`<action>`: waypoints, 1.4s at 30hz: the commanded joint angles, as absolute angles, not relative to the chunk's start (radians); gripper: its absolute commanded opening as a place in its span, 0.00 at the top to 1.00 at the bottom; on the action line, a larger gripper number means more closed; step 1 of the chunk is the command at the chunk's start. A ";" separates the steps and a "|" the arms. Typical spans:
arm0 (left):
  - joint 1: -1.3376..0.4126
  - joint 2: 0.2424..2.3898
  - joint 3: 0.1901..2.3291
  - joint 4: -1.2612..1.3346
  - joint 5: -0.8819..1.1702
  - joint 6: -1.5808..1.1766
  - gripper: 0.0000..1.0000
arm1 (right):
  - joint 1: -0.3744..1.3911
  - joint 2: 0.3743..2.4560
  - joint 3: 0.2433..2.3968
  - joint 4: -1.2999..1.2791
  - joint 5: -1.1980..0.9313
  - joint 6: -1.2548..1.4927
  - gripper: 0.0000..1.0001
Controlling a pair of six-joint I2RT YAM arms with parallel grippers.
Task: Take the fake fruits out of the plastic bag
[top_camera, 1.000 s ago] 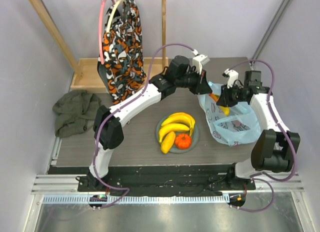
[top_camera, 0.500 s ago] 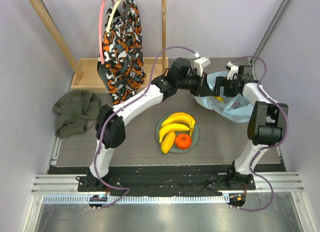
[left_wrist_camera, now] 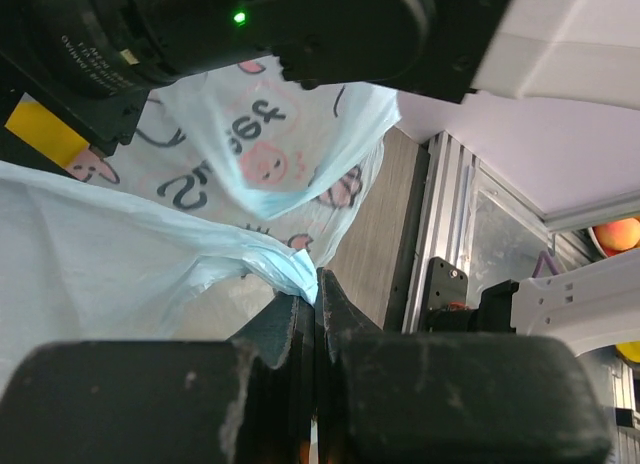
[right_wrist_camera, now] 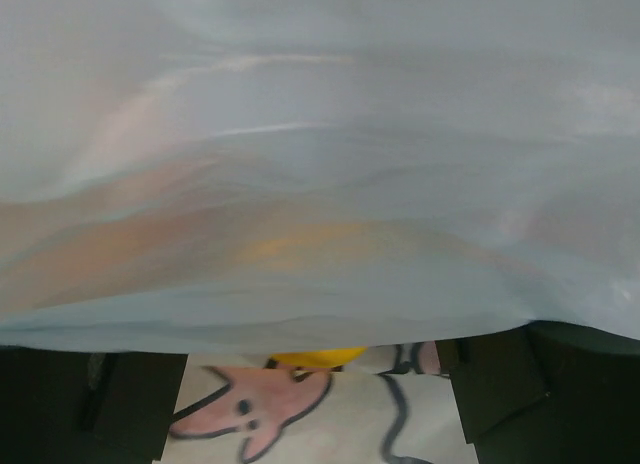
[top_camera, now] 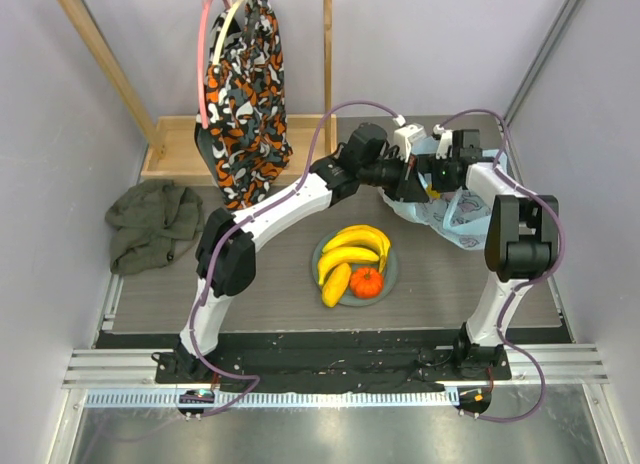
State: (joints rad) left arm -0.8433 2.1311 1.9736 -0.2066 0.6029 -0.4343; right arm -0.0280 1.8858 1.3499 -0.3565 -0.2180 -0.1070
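Step in hand, by the look of things: reaching into the large crinkly translucent light-blue plastic bag (top_camera: 462, 216) at the far right of the worktop (top_camera: 440, 294) for a fruit inside. Left end effector (left_wrist_camera: 316, 289): clamped shut on a fold of the bag's rim, holding the mouth up. Right end effector (right_wrist_camera: 305, 399): fingers spread wide, nothing clamped, buried under draped film at the mouth.

Best done slowly: slide beneath the film rather than against it, centre the spread fingers on the glossy yellow plastic fruit (right_wrist_camera: 318, 357) peeking out just ahead, close only on hard plastic, never on loose film. Keep the left pinch firm throughout.

Inside the bag: at least that yellow piece; anything more hidden by film. On the round grey-green plate (top_camera: 393, 274) at mid-worktop, well apart from the bag: a yellow banana bunch (top_camera: 357, 246), a single yellow-orange long fruit (top_camera: 336, 284), a small ribbed orange fruit (top_camera: 367, 281), packed close together.
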 commanded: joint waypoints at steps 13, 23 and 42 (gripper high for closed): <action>-0.856 2.098 1.996 -0.225 0.540 -0.335 1.00 | -0.035 1.778 1.419 -0.446 -0.201 -0.199 0.42; -0.805 2.134 2.126 -0.264 0.466 -0.258 0.71 | -0.080 1.398 1.370 -0.717 -0.386 -0.330 0.46; -0.634 1.628 1.827 -0.403 0.436 -0.143 0.08 | 0.347 1.239 1.276 -1.117 -0.541 -0.852 0.44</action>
State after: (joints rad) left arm -0.6590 1.7428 1.8748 -0.3824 0.4797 -0.2058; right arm 0.3099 1.1938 1.2186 -1.1244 -0.5926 -0.8032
